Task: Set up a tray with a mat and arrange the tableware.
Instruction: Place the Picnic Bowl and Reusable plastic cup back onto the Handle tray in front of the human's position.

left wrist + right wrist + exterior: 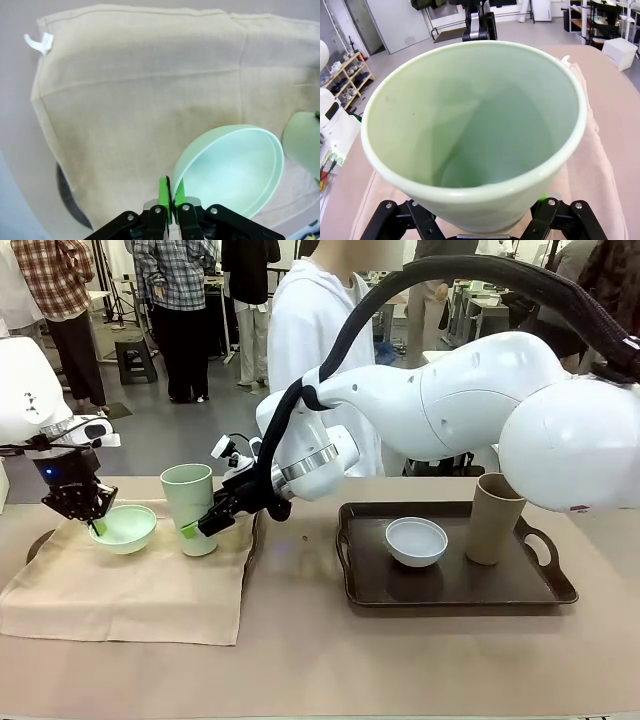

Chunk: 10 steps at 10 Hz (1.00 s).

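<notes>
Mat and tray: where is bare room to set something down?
Mat: near half, in front of mint bowl and green cup, is bare. Tray: front strip before white bowl and tan cup. Crowded along the mat's far edge.

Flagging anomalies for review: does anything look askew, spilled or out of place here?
The round mint-green plastic bowl is tilted over the beige cloth mat, rim pinched by the left gripper. The tall pale green cup leans slightly in the right gripper. Nothing looks spilled or damaged.

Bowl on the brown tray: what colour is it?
The bowl is pale bluish-white, clearest in the front view.
</notes>
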Each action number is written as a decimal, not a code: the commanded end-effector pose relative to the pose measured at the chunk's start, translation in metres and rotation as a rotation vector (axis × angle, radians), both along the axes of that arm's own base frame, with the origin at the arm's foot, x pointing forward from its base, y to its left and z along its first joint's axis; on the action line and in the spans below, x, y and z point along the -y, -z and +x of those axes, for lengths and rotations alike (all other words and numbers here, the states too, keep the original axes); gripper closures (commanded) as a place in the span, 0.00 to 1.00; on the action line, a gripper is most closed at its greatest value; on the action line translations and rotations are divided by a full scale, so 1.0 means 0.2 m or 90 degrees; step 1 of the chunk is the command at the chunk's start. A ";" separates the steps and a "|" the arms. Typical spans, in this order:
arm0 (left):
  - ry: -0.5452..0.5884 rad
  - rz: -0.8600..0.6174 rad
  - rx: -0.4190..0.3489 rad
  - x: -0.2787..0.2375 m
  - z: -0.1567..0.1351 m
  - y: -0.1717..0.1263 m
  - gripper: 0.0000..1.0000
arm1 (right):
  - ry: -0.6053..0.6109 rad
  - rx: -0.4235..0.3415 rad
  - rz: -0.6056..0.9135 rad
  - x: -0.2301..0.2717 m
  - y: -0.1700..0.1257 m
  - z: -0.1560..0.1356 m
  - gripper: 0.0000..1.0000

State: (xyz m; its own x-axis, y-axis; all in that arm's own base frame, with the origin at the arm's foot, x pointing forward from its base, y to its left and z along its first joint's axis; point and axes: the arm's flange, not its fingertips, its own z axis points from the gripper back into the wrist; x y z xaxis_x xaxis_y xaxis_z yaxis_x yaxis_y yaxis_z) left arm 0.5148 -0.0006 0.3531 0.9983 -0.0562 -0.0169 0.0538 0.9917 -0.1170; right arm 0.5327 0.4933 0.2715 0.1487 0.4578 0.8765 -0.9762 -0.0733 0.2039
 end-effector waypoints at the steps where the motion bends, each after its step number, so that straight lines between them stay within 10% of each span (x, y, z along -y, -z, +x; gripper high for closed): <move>1: 0.007 -0.032 -0.021 0.00 0.02 0.03 0.96 | -0.012 0.004 -0.005 -0.01 0.00 0.02 0.18; 8: 0.004 -0.037 -0.043 0.00 0.02 0.04 0.96 | -0.020 0.034 -0.023 -0.01 0.01 0.02 0.15; 9: 0.005 -0.034 -0.048 0.00 0.02 0.04 0.36 | -0.021 0.032 -0.027 -0.02 0.01 0.01 0.00; 10: 0.006 -0.033 -0.050 0.00 0.02 0.04 0.36 | -0.015 0.034 -0.034 -0.01 0.01 0.02 0.00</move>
